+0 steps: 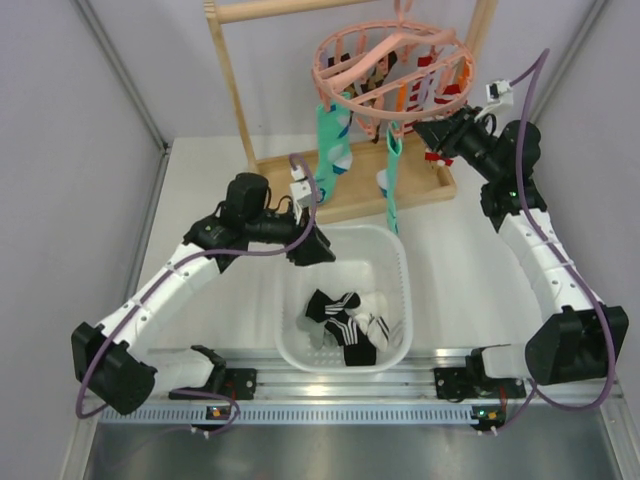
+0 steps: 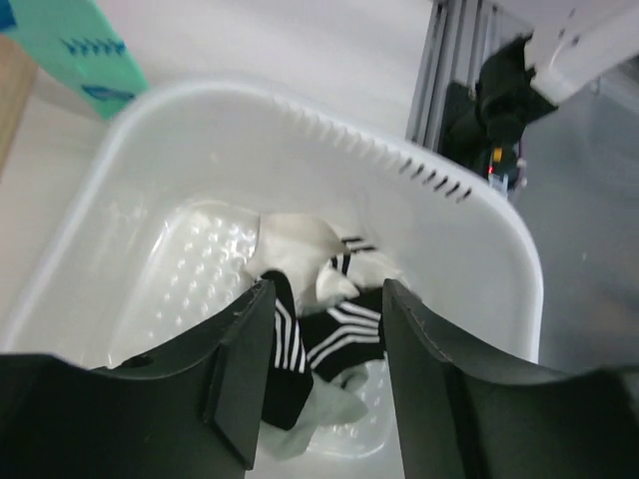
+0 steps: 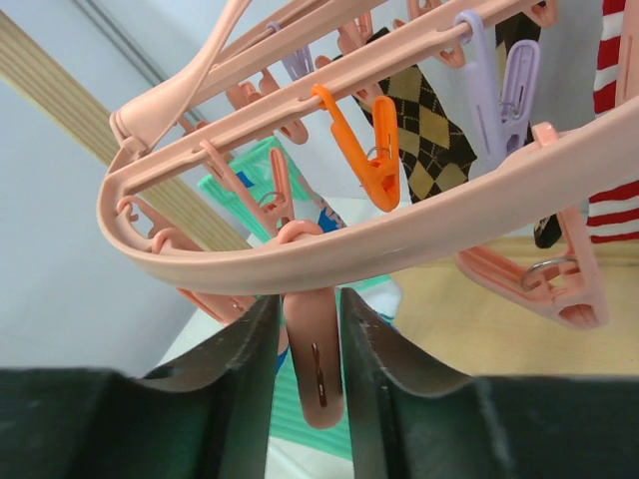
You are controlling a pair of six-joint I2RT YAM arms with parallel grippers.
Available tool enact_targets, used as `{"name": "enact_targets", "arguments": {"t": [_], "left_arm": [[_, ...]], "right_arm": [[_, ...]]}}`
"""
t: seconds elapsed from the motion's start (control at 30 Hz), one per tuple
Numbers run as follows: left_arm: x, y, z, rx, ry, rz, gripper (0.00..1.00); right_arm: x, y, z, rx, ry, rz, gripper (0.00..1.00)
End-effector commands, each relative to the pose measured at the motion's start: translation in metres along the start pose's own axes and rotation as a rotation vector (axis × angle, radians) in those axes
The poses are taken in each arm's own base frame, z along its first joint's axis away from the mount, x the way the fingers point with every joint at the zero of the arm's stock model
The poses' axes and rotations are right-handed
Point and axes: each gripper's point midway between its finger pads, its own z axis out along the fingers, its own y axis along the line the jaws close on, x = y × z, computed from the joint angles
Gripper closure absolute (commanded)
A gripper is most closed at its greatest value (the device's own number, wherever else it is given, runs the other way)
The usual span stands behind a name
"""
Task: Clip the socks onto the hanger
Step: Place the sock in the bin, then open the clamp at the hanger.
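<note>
While the left gripper (image 2: 327, 295) gapes above the socks (image 2: 321, 347), the right gripper (image 3: 310, 301) pinches a hanger peg (image 3: 316, 371).

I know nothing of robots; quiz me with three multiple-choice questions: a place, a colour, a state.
1. Where are the striped socks? A white basket; B wooden rack; C bare table.
2. Colour of the peg between the right gripper's fingers? A orange; B pink; C purple.
3. The left gripper is: A open, empty; B shut on a sock; C gripping the basket.
Answers: A, they lie on the basket floor; B, a pink peg fills the gap; A, jaws apart above the socks.
</note>
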Motion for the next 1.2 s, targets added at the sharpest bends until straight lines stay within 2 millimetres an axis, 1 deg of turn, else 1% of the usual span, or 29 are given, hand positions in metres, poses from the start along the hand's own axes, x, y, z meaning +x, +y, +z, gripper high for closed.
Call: {"name": "enact_targets", "arguments": {"t": [0.0,0.03,0.07,0.1,0.13,0.17,0.2,0.23,0.27,0.3,0.33,0.37,0.4,0.43,0.47,0.5,0.53,0.57,0.6,0.67,0.7,0.83,0.9,0.97,1.07,1.17], "left_arm": [[-0.089,-0.013,-0.012,-0.008,-0.261,0.015,0.48],[-0.115,-0.018,-0.015,0.012,-0.348,0.066,0.48],[-0.128,-0.022,-0.017,0.024,-0.392,0.072,0.48],[-0.137,-0.026,-0.012,0.044,-0.417,0.042,0.48],[-0.147,-0.027,-0.009,0.035,-0.448,0.057,0.48],[-0.166,-0.024,-0.011,0.001,-0.498,0.074,0.49],[-0.169,-0.016,0.001,-0.002,-0.501,0.048,0.49],[-0.176,-0.011,0.004,-0.011,-0.525,0.044,0.51],[-0.193,-0.006,0.002,-0.041,-0.584,0.052,0.52],[-0.194,0.006,0.013,-0.051,-0.584,0.015,0.54],[-0.2,0.008,0.017,-0.054,-0.598,0.013,0.56],[-0.212,0.01,0.016,-0.064,-0.63,0.024,0.58],[-0.216,0.012,0.027,-0.061,-0.644,0.035,0.59],[-0.222,0.013,0.029,-0.068,-0.668,0.044,0.61],[-0.232,0.009,0.03,-0.064,-0.696,0.064,0.61],[-0.236,0.01,0.04,-0.069,-0.708,0.077,0.62],[-0.239,0.011,0.045,-0.081,-0.711,0.092,0.62],[-0.248,0.009,0.047,-0.095,-0.723,0.125,0.62],[-0.247,0.017,0.059,-0.153,-0.716,0.168,0.62],[-0.251,0.021,0.064,-0.192,-0.72,0.218,0.62],[-0.25,0.025,0.071,-0.208,-0.709,0.27,0.62],[-0.251,0.03,0.08,-0.23,-0.715,0.329,0.64],[-0.25,0.036,0.087,-0.245,-0.709,0.32,0.64],[-0.249,0.05,0.093,-0.291,-0.709,0.293,0.64],[-0.254,0.062,0.094,-0.335,-0.734,0.268,0.64],[-0.256,0.063,0.095,-0.327,-0.749,0.259,0.63]], "right_arm": [[-0.021,0.012,-0.008,-0.029,-0.052,-0.079,0.74],[-0.022,0.014,-0.009,-0.033,-0.052,-0.075,0.76],[-0.022,0.015,-0.008,-0.039,-0.05,-0.059,0.78],[-0.021,0.015,-0.006,-0.039,-0.047,-0.045,0.8],[-0.021,0.017,-0.006,-0.043,-0.046,-0.029,0.82],[-0.018,0.019,-0.004,-0.048,-0.041,0.016,0.84],[-0.016,0.02,-0.002,-0.059,-0.038,0.04,0.85],[-0.013,0.023,0.0,-0.071,-0.031,0.062,0.85],[-0.012,0.023,0.001,-0.069,-0.028,0.097,0.85],[-0.01,0.021,0.003,-0.069,-0.028,0.112,0.88],[-0.009,0.021,0.005,-0.066,-0.031,0.123,0.89],[-0.008,0.02,0.005,-0.064,-0.034,0.144,0.9],[-0.007,0.019,0.007,-0.062,-0.036,0.152,0.94],[-0.009,0.019,0.008,-0.063,-0.044,0.16,0.95],[-0.01,0.021,0.009,-0.069,-0.047,0.181,0.95],[-0.008,0.019,0.011,-0.07,-0.043,0.191,0.97],[-0.008,0.019,0.013,-0.072,-0.045,0.201,0.97],[-0.008,0.019,0.015,-0.071,-0.043,0.217,0.97],[-0.008,0.019,0.016,-0.073,-0.04,0.224,0.99],[-0.008,0.023,0.019,-0.085,-0.036,0.221,1.0],[-0.008,0.024,0.019,-0.088,-0.037,0.214,1.0],[-0.003,0.022,0.02,-0.084,-0.034,0.193,1.0],[0.0,0.021,0.019,-0.086,-0.035,0.186,1.0],[0.003,0.024,0.019,-0.108,-0.021,0.19,1.0],[0.004,0.031,0.018,-0.15,-0.004,0.176,1.0],[0.006,0.04,0.017,-0.205,0.009,0.139,1.0]]}}
